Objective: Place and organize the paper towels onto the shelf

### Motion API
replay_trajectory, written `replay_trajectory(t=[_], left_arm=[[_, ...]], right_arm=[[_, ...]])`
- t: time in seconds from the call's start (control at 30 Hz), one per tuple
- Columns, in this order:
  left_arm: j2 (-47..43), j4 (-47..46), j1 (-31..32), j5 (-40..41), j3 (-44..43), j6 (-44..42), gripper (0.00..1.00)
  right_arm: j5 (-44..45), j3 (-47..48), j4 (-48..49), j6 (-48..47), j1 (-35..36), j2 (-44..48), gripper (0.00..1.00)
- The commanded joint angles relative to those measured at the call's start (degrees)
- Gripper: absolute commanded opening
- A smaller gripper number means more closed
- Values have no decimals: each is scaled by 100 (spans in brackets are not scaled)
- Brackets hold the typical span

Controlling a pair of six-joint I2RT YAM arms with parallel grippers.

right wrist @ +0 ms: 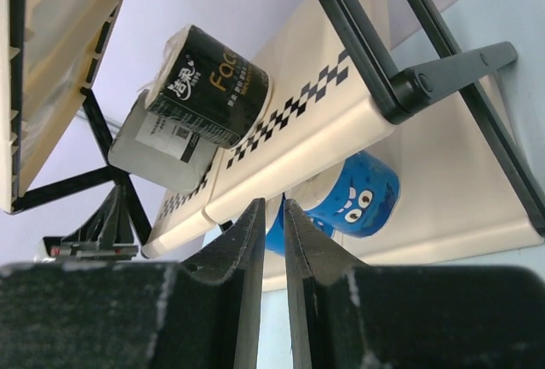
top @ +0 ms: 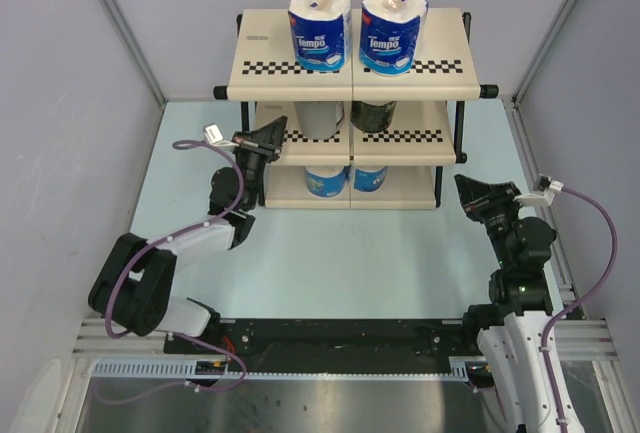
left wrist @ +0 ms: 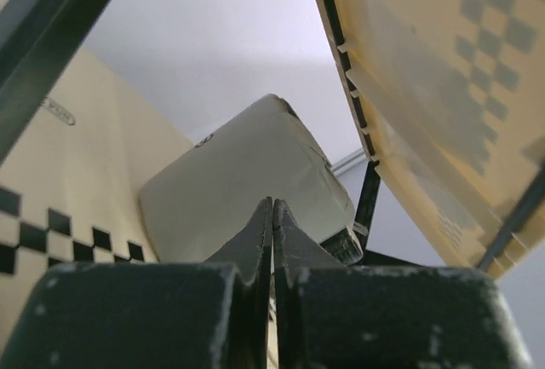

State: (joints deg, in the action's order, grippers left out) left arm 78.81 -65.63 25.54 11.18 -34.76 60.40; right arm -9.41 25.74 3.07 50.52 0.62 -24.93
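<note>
Now | shelf [top: 262, 61] top: two "Tempo" rolls [top: 320, 31] | dark roll [right wrist: 209, 88] lettering partly hidden

Bottom blue rolls [top: 326, 181] half hidden beneath middle panel [top: 425, 118], top of grey roll [top: 318, 118] beneath upper panel [top: 260, 43]

Bright, even, diffuse light; soft shadows under the shelf [top: 265, 48] tiers. Top view sharp. Left wrist view: panel [left wrist: 443, 88] up and right of the left gripper [left wrist: 272, 207] blurred, grey roll [left wrist: 247, 181] just beyond it soft. Right wrist view crisp beyond the right gripper [right wrist: 271, 207].
</note>
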Motion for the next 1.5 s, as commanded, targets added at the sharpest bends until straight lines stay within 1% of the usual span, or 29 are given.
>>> replay_trajectory(t=[0.0, 0.27, 0.43, 0.83, 1.07, 1.23, 1.43, 1.47], left_arm=[[362, -724, 144, 376, -645, 235, 0], [759, -601, 241, 508, -1129, 148, 0], [847, -601, 232, 640, -1120, 112, 0], [1146, -557, 452, 376, -1463, 33, 0], [1172, -644, 531, 385, -1332, 59, 0], [892, -618, 522, 508, -1147, -37, 1], [171, 146, 522, 788, -963, -265, 6], [-65, 251, 513, 815, -910, -301, 7]], right_arm=[[-105, 291, -87, -86, -18, 58, 19], [-61, 283, -140, -86, -18, 102, 19], [-35, 283, -210, -121, -18, 111, 19], [9, 283, -281, -157, -18, 164, 19], [9, 283, -289, -113, -18, 199, 19], [18, 292, -281, -104, -18, 190, 19], [9, 335, -281, -130, -18, 216, 19], [9, 353, -281, -148, -166, 208, 19]])
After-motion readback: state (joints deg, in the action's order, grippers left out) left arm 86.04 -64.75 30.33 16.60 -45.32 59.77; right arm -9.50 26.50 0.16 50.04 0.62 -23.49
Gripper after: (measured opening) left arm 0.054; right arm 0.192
